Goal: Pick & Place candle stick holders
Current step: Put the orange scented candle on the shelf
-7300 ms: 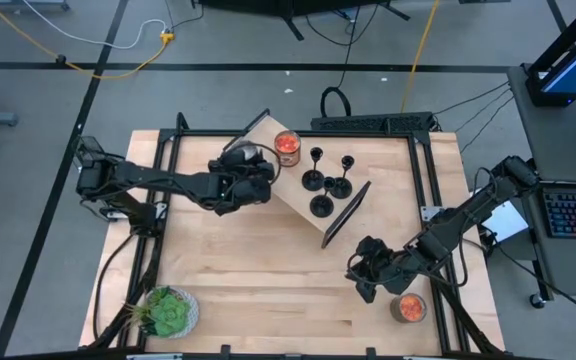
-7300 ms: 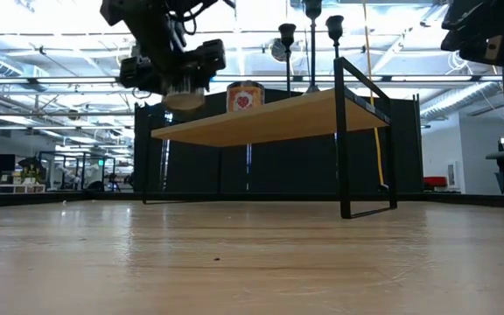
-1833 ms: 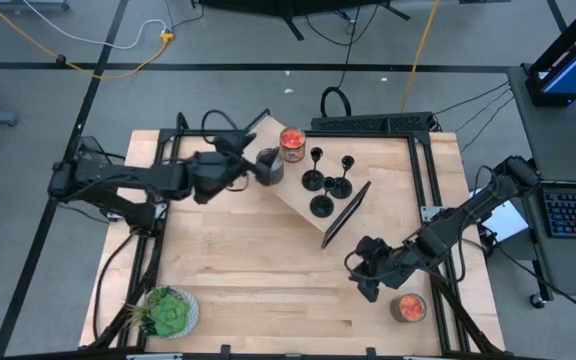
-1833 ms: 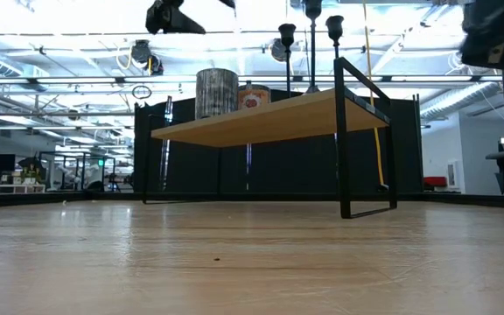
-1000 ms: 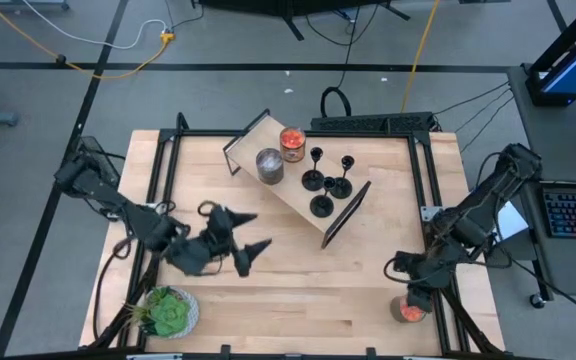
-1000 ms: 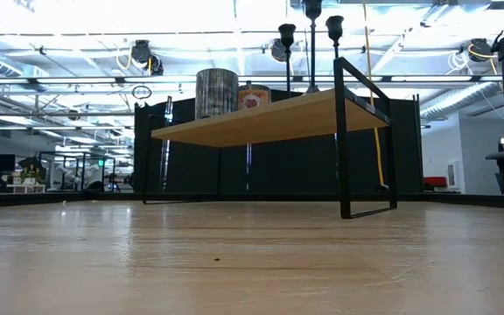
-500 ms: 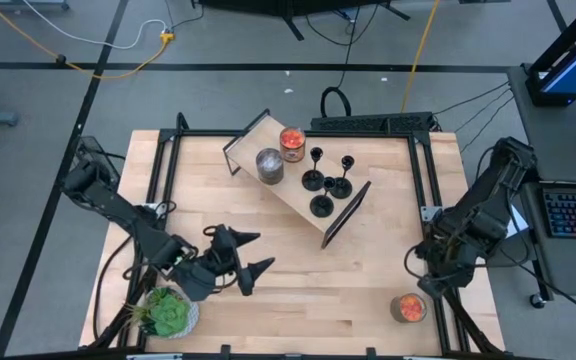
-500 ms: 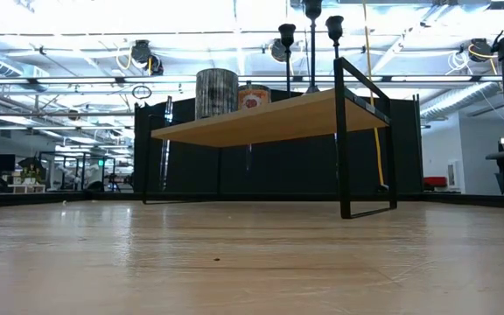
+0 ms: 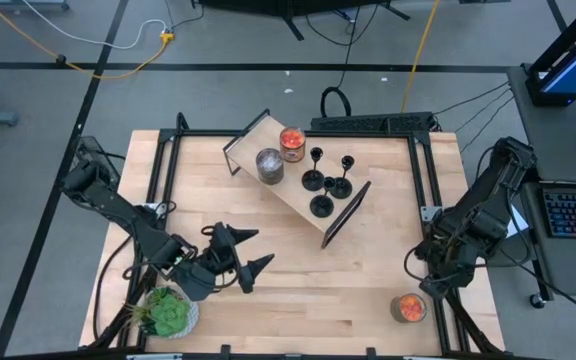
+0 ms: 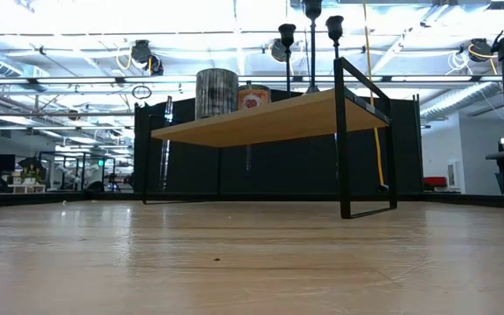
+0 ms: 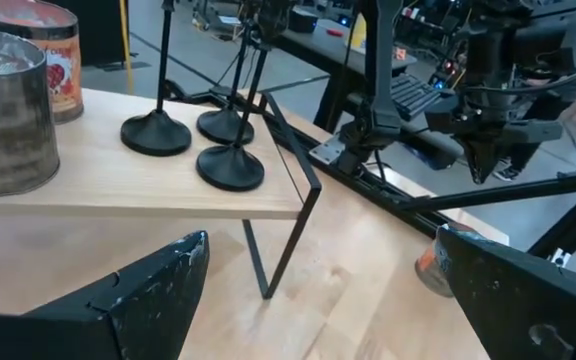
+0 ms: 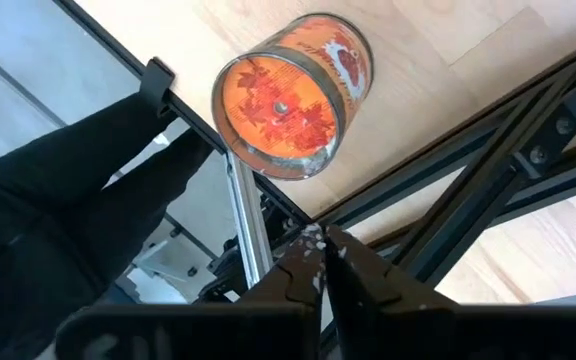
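Observation:
Three matte-black candle stick holders (image 9: 321, 190) stand by their round bases on a small wooden shelf (image 9: 293, 195) at the table's far middle. They also show in the left wrist view (image 11: 208, 140) and in the low view (image 10: 311, 26). My left gripper (image 9: 253, 252) is open and empty over the table's near left, its fingers pointing toward the shelf. My right gripper (image 9: 426, 285) is shut and empty at the near right, just above a round jar with an orange top (image 12: 290, 95).
A grey cylindrical jar (image 9: 269, 165) and an orange-topped jar (image 9: 290, 144) stand on the shelf's left end. A second orange-topped jar (image 9: 408, 307) sits near the table's near right corner. A green plant (image 9: 168, 312) sits at the near left corner. A black frame (image 9: 423, 190) edges the table.
My left gripper has gone toward the table's near edge, staying open. My right gripper has drawn back from the jar at the near right toward the right, so the jar now shows whole. In the last half second both have kept still.

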`<action>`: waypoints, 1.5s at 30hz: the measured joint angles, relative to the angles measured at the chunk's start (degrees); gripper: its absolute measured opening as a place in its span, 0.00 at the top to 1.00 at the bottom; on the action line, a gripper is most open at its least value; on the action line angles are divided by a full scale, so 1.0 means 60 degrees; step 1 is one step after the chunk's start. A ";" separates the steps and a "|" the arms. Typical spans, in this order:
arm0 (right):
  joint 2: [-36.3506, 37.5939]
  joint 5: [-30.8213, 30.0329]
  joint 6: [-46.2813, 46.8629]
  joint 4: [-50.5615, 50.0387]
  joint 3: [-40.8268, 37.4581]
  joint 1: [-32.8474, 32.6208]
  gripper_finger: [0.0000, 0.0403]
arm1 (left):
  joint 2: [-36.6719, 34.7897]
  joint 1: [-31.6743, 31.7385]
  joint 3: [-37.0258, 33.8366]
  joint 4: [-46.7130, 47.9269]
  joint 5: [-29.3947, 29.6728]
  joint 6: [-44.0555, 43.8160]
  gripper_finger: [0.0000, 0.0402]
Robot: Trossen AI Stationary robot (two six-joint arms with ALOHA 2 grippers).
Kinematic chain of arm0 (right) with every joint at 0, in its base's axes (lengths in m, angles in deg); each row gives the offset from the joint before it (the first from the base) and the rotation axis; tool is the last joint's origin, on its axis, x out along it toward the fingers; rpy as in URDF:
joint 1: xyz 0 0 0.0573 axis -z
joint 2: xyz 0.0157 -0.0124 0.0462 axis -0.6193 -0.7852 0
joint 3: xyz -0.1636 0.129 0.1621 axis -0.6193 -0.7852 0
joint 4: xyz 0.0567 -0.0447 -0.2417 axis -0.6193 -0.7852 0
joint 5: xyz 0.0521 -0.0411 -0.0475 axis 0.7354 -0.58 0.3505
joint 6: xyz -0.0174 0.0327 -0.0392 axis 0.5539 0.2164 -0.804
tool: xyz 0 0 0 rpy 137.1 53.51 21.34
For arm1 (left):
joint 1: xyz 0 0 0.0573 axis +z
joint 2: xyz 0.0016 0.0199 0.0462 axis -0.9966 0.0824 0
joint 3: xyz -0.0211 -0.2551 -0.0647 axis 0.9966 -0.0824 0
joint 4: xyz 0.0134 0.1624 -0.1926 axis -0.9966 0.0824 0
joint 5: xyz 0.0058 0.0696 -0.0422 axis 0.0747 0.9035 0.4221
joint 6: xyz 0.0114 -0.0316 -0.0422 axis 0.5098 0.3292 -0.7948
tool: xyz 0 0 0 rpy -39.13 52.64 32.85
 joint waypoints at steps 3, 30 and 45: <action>0.0000 0.0000 -0.0013 -0.0119 0.0000 0.0000 0.95 | 0.0000 0.0004 0.0002 0.0022 0.0000 0.0001 0.02; -0.0415 -0.0426 0.0921 0.3723 -0.2755 0.0004 0.49 | 0.0000 0.0535 0.0002 0.0056 -0.0644 0.0165 0.02; -0.0415 -0.0525 0.1089 0.3678 -0.3032 0.0000 0.57 | 0.0000 0.0579 0.0002 0.0121 -0.0867 0.0350 0.02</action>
